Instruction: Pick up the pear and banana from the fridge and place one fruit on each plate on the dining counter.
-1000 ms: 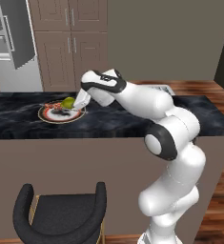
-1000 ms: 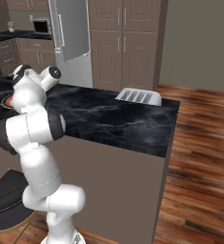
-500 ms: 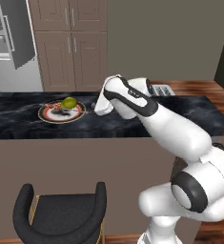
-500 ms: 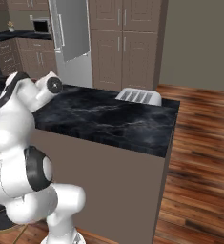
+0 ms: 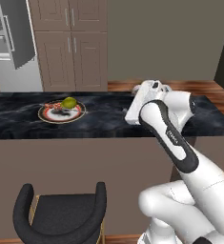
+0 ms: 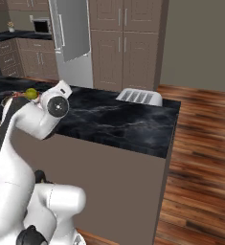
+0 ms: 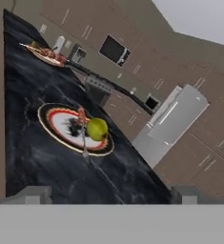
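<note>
The two-finger gripper stands with its jaws spread wide and nothing between them; in the hand view only the two grey fingertips rise at the bottom edge, well apart from each other. Below and ahead of them runs the glossy black, white-veined marble top of the dining counter.

On that top, some way beyond the fingertips, lies a round white plate with a dark rim and black centre pattern. The small roundish yellow-green pear rests on the plate, toward one edge of it, clear of the gripper. In the left base view the same plate sits on the counter to the left of the arm's wrist, with the pear on its far right part. In the right base view the pear shows just behind the arm's white wrist.

A second plate of the same pattern lies farther along the counter; what it carries cannot be made out.

The tall light-grey fridge stands beyond the counter's end, with its door swung open.
</note>
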Controlling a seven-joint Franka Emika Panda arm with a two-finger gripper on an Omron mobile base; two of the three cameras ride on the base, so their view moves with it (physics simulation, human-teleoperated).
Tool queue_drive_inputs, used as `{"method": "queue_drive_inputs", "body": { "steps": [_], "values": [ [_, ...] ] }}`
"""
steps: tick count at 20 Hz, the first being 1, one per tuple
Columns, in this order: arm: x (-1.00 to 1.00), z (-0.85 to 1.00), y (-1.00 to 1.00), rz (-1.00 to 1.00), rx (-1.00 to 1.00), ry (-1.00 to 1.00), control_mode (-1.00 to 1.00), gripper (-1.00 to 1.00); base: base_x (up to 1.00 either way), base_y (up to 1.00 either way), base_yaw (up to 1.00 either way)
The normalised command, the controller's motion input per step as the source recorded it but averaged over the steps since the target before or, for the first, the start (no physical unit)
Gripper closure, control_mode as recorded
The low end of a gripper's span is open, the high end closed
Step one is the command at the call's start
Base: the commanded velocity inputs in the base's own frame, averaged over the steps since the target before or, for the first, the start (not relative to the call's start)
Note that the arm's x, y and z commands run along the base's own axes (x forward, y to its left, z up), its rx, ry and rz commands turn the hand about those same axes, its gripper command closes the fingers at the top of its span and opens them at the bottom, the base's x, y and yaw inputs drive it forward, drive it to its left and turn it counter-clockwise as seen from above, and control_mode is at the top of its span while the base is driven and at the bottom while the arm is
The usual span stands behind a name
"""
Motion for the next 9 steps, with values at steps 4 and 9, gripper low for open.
{"method": "queue_drive_inputs", "body": {
  "steps": [4,9],
  "values": [
    [-1.00,0.22,-1.00,-0.13,-0.12,0.00,-1.00,-1.00,0.00,0.00,0.00],
    [-1.00,-0.39,-0.98,-0.12,-0.37,0.14,-1.00,-1.00,0.00,0.00,0.00]
  ]
}}
